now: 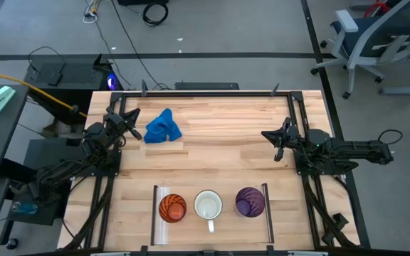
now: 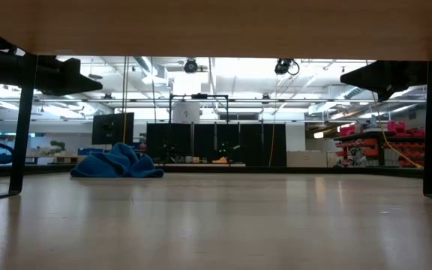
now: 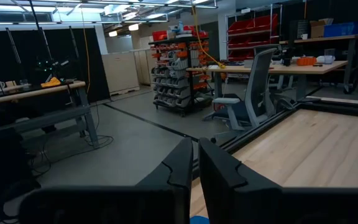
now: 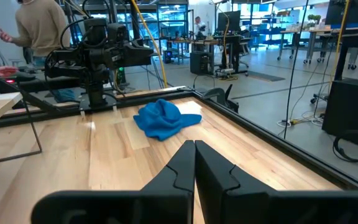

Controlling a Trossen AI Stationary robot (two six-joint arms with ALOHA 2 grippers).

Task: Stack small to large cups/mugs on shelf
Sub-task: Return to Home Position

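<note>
On the light-wood shelf (image 1: 223, 227) at the table's near edge, three vessels stand upright in a row: the orange cup (image 1: 172, 208) at the left, the white handled mug (image 1: 208, 206) in the middle, and the purple tumbler (image 1: 250, 202) at the right. My left gripper (image 1: 131, 116) is shut and empty at the table's far left, next to the blue cloth (image 1: 163, 126). My right gripper (image 1: 269, 134) is shut and empty at the table's right, pointing toward the left edge. The cups do not show in the low view or in either wrist view.
The blue cloth lies crumpled at the far left of the table and also shows in the right wrist view (image 4: 163, 118) and the low view (image 2: 117, 163). The shelf has a silver rail (image 1: 156, 213) on its left and a dark rail (image 1: 267, 212) on its right. Bare wood lies between the arms.
</note>
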